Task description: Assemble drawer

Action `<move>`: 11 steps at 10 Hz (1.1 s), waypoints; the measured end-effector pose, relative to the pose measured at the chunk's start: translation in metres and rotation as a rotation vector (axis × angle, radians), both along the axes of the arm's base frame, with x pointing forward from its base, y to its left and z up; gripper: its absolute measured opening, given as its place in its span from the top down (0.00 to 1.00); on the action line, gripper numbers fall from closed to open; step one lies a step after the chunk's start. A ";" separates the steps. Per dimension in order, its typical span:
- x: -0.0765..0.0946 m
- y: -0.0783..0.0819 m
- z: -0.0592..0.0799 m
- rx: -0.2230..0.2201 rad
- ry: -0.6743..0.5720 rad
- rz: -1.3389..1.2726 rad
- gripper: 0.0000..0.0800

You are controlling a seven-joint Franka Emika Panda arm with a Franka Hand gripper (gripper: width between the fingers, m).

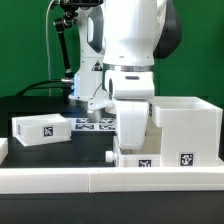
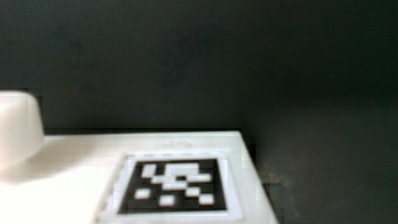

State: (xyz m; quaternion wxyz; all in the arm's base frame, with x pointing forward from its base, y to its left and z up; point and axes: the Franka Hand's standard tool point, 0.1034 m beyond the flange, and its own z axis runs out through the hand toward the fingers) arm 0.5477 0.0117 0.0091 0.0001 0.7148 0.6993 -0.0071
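Note:
The large boxy drawer shell (image 1: 186, 128) stands at the exterior view's right, with a tag on its front. One small tray (image 1: 42, 128) lies on the black table at the left. A second white tagged part (image 1: 138, 155) sits low at the left of the shell, right under my arm. My gripper (image 1: 132, 140) hangs straight down over that part; its fingers are hidden among the white shapes. The wrist view shows a flat white face with a square tag (image 2: 175, 185) close below the camera and a rounded white piece (image 2: 15, 130) beside it. No fingertips show there.
The marker board (image 1: 95, 123) lies behind, between the left tray and my arm. A long white border rail (image 1: 90, 181) runs along the table's front edge. A dark stand (image 1: 66, 40) rises at the back left. Bare black table (image 2: 214, 60) fills most of the wrist view.

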 end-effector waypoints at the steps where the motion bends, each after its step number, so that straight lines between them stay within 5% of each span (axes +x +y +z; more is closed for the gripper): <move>1: 0.000 0.000 0.000 0.000 0.000 -0.001 0.95; 2: 0.000 -0.001 0.000 0.000 0.000 -0.002 0.95; 5: 0.000 -0.002 0.004 -0.002 -0.003 -0.014 0.38; 6: 0.001 -0.002 0.009 -0.004 -0.005 -0.019 0.38; 7: 0.004 0.000 0.015 -0.005 -0.009 -0.028 0.23; 8: 0.006 0.002 0.024 -0.009 -0.010 -0.035 0.20; 11: 0.017 -0.012 0.057 -0.026 -0.021 -0.035 0.19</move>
